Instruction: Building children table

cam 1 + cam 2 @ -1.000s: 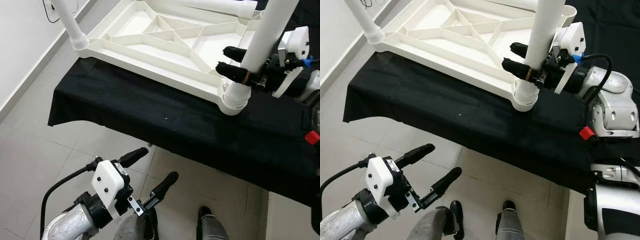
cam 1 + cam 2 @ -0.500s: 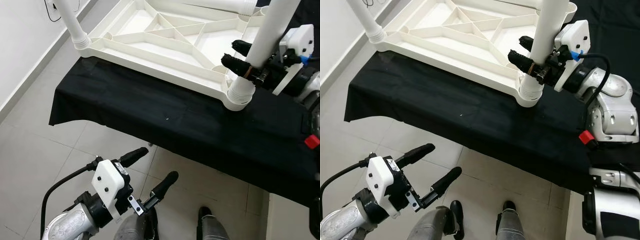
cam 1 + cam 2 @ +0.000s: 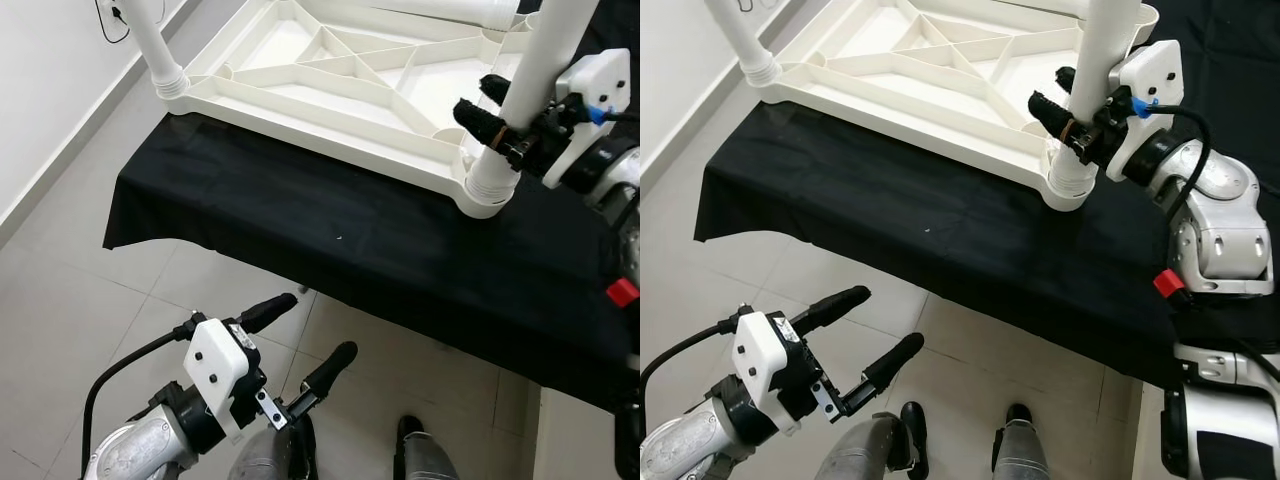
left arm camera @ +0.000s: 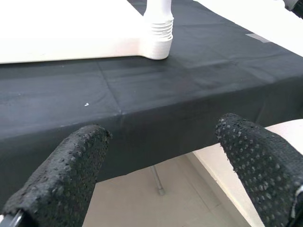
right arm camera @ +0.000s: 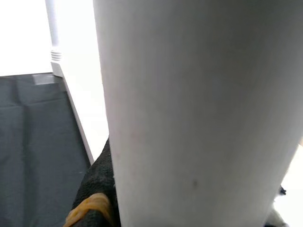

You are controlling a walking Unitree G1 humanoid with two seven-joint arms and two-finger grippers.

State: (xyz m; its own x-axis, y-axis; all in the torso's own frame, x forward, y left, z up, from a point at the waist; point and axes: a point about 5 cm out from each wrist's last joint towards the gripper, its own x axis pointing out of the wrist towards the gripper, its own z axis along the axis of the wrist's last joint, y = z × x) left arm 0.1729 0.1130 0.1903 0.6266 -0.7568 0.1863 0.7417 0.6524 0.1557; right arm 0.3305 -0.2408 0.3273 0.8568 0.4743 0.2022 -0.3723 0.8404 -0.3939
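Right tool (image 3: 1068, 103) clamps the white table leg (image 3: 1102, 55) above its corner socket (image 3: 1072, 183).

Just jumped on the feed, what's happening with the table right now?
The white tabletop lies upside down on the black cloth, ribs facing up. The right tool is shut on a white leg standing upright in the near corner socket. Another leg stands in the socket at the tabletop's left corner. The left tool hangs open in front of the cloth's edge, above the tiled floor, holding nothing.
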